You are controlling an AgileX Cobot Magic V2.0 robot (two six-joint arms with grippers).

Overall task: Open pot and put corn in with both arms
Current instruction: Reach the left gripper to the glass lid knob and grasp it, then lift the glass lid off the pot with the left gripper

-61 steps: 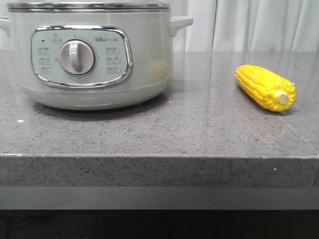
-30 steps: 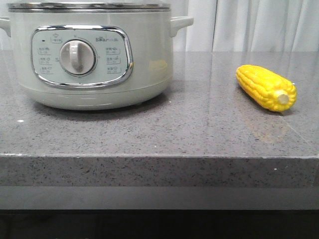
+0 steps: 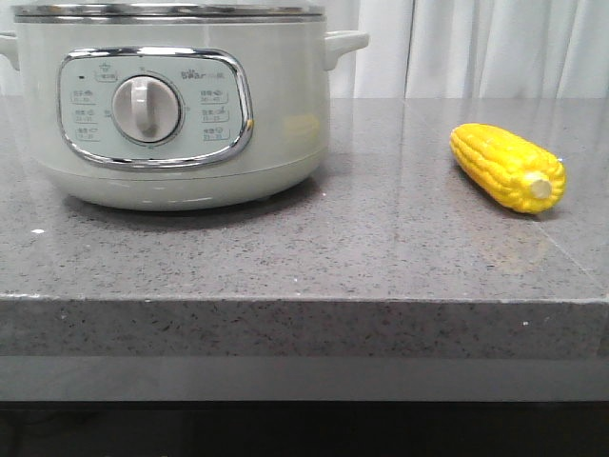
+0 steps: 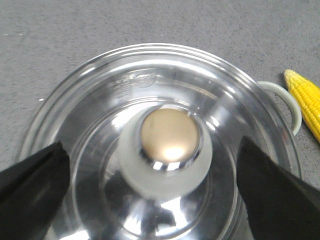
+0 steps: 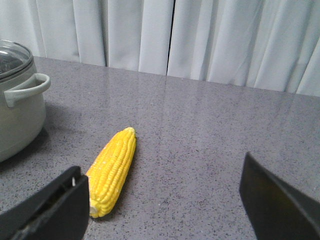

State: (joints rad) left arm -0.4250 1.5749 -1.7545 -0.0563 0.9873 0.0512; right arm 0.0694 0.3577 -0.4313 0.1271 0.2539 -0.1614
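Observation:
The pale grey-green pot [image 3: 171,105] stands at the left of the counter, its glass lid [image 4: 150,95] on. In the left wrist view my left gripper [image 4: 155,190] is open above the lid, its black fingers [image 4: 30,185] on either side of the lid's round knob [image 4: 167,145], apart from it. The yellow corn [image 3: 509,168] lies on the counter at the right, stub end toward the front. In the right wrist view my right gripper [image 5: 165,210] is open and empty above and well back from the corn [image 5: 112,170], which lies beyond one finger [image 5: 50,210]. Neither gripper shows in the front view.
The grey speckled counter [image 3: 381,248] has its front edge close to the camera. White curtains [image 5: 200,35] hang behind it. The pot's side handle [image 5: 27,87] juts toward the corn.

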